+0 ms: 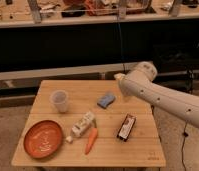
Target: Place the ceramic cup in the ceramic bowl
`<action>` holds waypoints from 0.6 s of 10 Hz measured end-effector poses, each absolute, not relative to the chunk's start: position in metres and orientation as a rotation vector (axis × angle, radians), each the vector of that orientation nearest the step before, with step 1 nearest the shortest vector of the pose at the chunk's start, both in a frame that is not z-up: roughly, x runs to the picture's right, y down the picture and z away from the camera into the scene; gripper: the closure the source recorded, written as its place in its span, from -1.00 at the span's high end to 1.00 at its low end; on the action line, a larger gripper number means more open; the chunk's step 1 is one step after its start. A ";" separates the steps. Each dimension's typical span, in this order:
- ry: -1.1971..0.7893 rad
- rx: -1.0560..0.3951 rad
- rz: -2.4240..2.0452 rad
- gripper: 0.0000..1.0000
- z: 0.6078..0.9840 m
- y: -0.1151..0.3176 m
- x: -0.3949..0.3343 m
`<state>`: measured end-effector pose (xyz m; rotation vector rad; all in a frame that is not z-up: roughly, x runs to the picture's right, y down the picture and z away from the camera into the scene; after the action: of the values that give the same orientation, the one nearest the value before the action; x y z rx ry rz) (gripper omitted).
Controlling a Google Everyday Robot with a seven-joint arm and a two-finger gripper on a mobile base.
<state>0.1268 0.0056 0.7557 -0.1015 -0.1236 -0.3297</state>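
The ceramic cup (59, 100) is a small pale tumbler standing upright on the left back part of the wooden table (143, 150). The ceramic bowl (43, 138) is a wide orange-red dish with faint white marks, at the front left corner, in front of the cup and apart from it. My white arm (163, 97) reaches in from the right. My gripper (118, 77) is at the arm's left end, above the table's back right part, well right of the cup and just behind a blue object.
A white bottle-shaped carton (83, 124) lies on its side mid-table beside an orange carrot (91, 140). A blue sponge-like object (106, 99) lies behind them. A dark snack packet (126, 127) lies to the right. A dark shelf unit stands behind the table.
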 end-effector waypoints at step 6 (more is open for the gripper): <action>-0.192 -0.051 -0.381 0.60 0.767 0.001 0.084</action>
<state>0.0835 0.0010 0.7674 -0.0510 -0.1920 -0.3807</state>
